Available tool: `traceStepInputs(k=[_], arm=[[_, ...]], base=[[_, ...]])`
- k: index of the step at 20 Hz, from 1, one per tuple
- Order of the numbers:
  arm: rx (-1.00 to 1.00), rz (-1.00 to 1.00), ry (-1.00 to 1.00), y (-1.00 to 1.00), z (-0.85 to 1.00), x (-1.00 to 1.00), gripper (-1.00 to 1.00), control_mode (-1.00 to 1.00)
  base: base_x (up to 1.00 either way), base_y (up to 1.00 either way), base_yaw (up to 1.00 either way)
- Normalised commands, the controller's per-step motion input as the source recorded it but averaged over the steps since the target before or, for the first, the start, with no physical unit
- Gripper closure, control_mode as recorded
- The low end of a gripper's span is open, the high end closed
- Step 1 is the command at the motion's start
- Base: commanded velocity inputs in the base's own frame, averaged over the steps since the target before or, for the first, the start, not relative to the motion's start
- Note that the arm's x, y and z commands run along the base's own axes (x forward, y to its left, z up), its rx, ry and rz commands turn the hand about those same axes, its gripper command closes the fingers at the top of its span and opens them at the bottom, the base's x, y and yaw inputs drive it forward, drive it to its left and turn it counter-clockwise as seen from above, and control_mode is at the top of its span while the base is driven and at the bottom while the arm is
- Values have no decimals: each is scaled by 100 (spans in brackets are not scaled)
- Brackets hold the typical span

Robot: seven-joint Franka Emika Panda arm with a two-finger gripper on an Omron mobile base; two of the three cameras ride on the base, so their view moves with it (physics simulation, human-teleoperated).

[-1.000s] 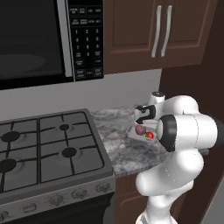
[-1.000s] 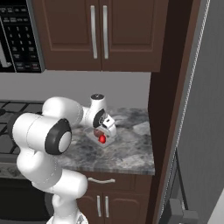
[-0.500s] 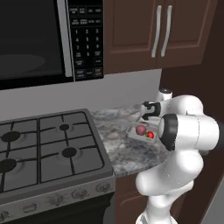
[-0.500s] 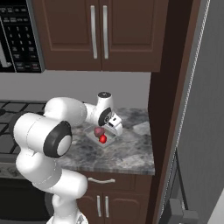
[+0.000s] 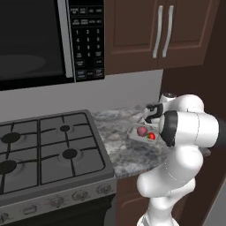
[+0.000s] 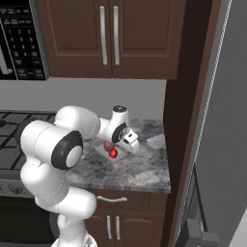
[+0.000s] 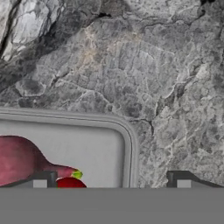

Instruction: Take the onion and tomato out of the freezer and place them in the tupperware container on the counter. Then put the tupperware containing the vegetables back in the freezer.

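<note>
- Standing at the far right of the right base view, the freezer (image 6: pixel 226 120) shows as a tall pale grey slab beside a dark brown panel.
- Dark brown wall cabinets (image 5: pixel 161 33) with silver bar handles hang above the worktop, and a black microwave (image 5: pixel 48 39) with a keypad hangs over the stove.
- The black gas stove top (image 5: pixel 44 148) butts against the left edge of the counter (image 6: pixel 140 166), a grey and white marbled worktop over brown base cabinets.
- The white arm (image 5: pixel 185 132) folds over the worktop's front right part, its elbow hiding the right end of the stone in the left base view.
- The tupperware container (image 5: pixel 135 130) lies flat on the worktop, about midway between the back wall and the front edge and toward the right half; in the hand view one rounded corner of its pale rim (image 7: pixel 127 131) sits on the marble.
- The gripper (image 6: pixel 126 141) hangs just over the container's far right side, jaws spread wide with nothing between them; one finger tip (image 7: pixel 41 179) is over the tray, the other is over bare stone outside the rim.
- The onion (image 5: pixel 142 131), dull purplish red, rests inside the container on its left side as the left base view has it.
- The tomato (image 5: pixel 152 136), glossy bright red, lies in the container just beside the onion, nearer the arm; whether the two touch I cannot tell.
</note>
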Motion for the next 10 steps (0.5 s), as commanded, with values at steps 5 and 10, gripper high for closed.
traceStepInputs(k=[5, 10], arm=[[0, 0, 0, -10, -22, -1, -100, -100], [0, 0, 0, -3, -24, 10, -100, -100]], base=[[0, 0, 0], [0, 0, 0]])
